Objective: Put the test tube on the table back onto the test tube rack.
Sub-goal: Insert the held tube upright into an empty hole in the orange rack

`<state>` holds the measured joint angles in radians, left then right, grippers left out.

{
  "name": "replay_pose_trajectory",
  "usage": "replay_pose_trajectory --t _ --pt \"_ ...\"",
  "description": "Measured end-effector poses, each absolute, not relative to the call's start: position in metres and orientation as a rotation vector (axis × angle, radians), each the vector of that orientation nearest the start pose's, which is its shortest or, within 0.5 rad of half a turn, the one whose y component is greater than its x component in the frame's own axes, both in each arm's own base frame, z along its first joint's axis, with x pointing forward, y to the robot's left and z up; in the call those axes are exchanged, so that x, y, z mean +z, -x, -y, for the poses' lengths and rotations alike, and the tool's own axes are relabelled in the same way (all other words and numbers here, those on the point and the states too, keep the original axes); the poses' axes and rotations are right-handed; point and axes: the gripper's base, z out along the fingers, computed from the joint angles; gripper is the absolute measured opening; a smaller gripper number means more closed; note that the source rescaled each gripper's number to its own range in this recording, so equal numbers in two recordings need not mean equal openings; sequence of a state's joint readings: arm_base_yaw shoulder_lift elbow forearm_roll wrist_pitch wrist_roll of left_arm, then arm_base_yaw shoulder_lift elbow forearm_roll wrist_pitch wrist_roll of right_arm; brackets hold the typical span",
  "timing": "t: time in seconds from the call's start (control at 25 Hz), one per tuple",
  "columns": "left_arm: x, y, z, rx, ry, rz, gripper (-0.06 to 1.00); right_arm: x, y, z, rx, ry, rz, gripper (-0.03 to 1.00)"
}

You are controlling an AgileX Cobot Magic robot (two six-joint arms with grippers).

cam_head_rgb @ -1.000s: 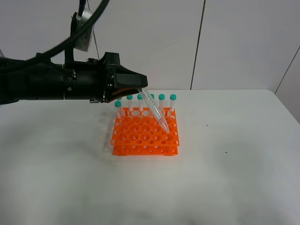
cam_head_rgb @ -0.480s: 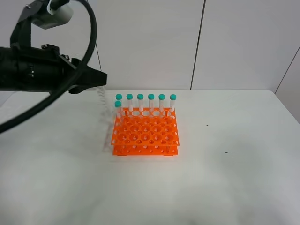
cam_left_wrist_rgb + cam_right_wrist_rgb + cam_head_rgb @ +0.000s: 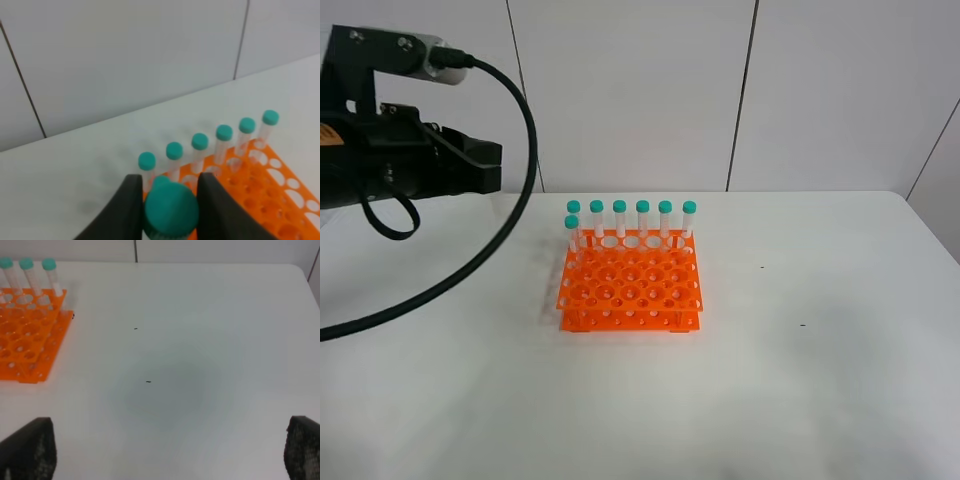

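Test tube (image 3: 170, 216), teal cap clamped in the left gripper (image 3: 170, 200), held aloft off the table (image 3: 820, 350), left of the test tube rack (image 3: 630, 285), likely so its tip can drop into a free hole; right gripper (image 3: 165, 447) spread wide, empty.

Lab bench: test tube rack (image 3: 630, 287) on table (image 3: 820, 380).
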<state>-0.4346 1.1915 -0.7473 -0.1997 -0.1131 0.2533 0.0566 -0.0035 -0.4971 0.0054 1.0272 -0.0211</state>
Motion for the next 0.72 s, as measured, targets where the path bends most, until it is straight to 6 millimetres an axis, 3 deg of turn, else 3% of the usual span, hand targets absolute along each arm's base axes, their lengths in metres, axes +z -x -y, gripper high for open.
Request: replay_pose_trajectory --t 0.24,0.36,0.56,0.72 --pt "0.284 -0.252 0.155 -0.288 -0.565 -1.705 0.01 0.279 0.004 0.0 0.031 0.078 -2.009 1.0" --pt "0.272 -0.269 0.178 -0.294 -0.615 -1.726 0.01 0.279 0.004 -0.001 0.034 0.078 -2.009 1.0" --pt "0.26 -0.303 0.202 -0.29 -0.627 -1.743 0.01 0.279 0.004 -0.001 0.034 0.078 -2.009 1.0" --pt "0.24 -0.318 0.213 -0.284 -0.64 -1.784 0.01 0.279 0.004 -0.001 0.034 0.078 -2.009 1.0"
